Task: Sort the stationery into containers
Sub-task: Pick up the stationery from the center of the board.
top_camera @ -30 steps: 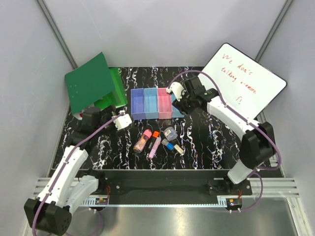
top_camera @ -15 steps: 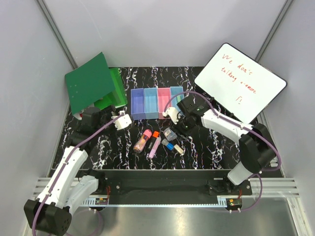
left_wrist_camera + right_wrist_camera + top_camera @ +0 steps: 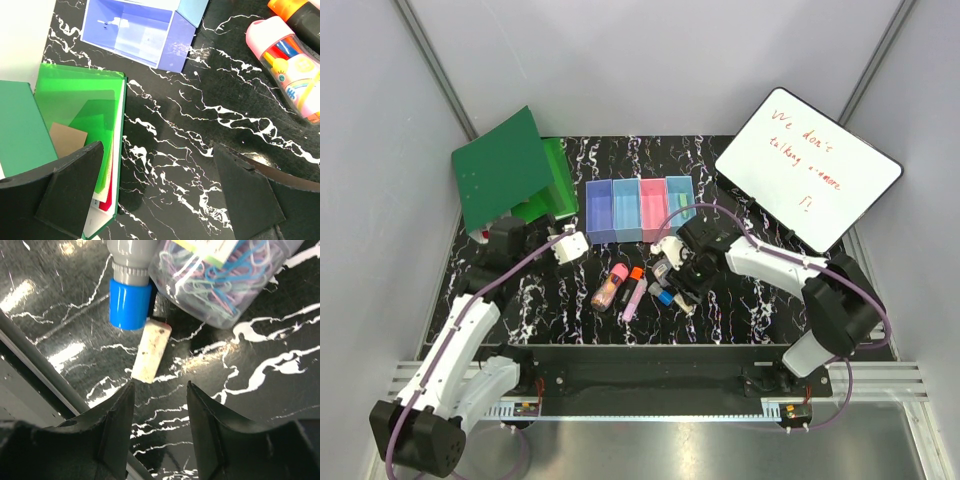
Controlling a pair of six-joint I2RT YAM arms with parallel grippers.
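The containers [image 3: 640,208] stand in a row at the back: purple-blue, light blue, pink, light blue. A greenish item lies in the rightmost bin [image 3: 681,211]. On the table lie a pink tube [image 3: 609,286], an orange-capped marker [image 3: 634,291], a clear tub of paper clips [image 3: 666,269], a blue-capped grey piece [image 3: 665,296] and a white eraser [image 3: 683,306]. My right gripper [image 3: 684,284] is open and empty just above the eraser [image 3: 150,352], near the blue cap [image 3: 130,302] and the tub [image 3: 220,275]. My left gripper [image 3: 542,236] is open and empty above bare table.
A green folder [image 3: 505,175] lies at the back left, its edge next to my left gripper [image 3: 75,110]. A whiteboard [image 3: 810,170] with red writing leans at the back right. The purple-blue bin [image 3: 135,30] and the pink tube [image 3: 287,70] show ahead of my left gripper.
My right arm has swung from the rightmost bin down towards me to the cluster of stationery, uncovering that bin. The left arm has not moved.
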